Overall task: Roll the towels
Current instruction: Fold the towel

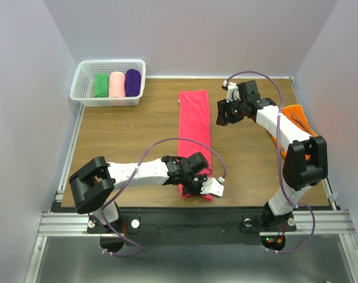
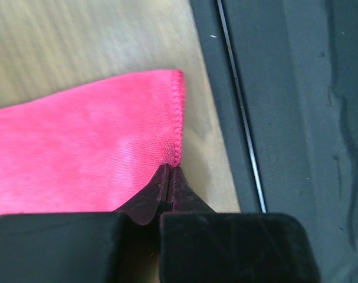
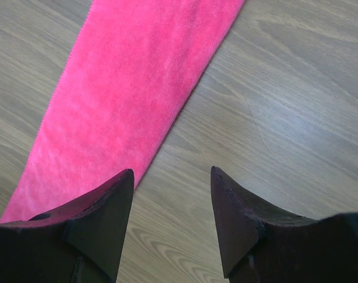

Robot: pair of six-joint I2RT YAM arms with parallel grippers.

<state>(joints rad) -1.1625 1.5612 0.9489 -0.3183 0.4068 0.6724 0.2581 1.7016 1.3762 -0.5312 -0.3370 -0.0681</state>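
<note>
The fingers of the left gripper (image 2: 168,172) are pressed together, and the stitched hem at the near end of the hot-pink towel (image 1: 194,127) is pinched between their tips; in the left wrist view the hem is seen running straight into the closed tips, with one corner of the cloth a little further along the same hem; this end of the towel lies close to the near edge of the table (image 1: 125,135), just beside the black rail (image 2: 285,118); from there the towel is stretched flat as a long narrow strip toward the far side of the table

The right gripper (image 3: 173,177) is held spread, with nothing between its fingers; it is placed above the bare wood, just beside the right long edge of the towel, near the far part of the strip

An orange towel (image 1: 296,118) is seen at the right edge of the table, partly hidden behind the right arm; at the far left corner a white basket (image 1: 84,82) is placed, and in it a green roll (image 1: 101,85), a pale pink roll (image 1: 117,84) and a purple roll (image 1: 132,82) are laid side by side
</note>
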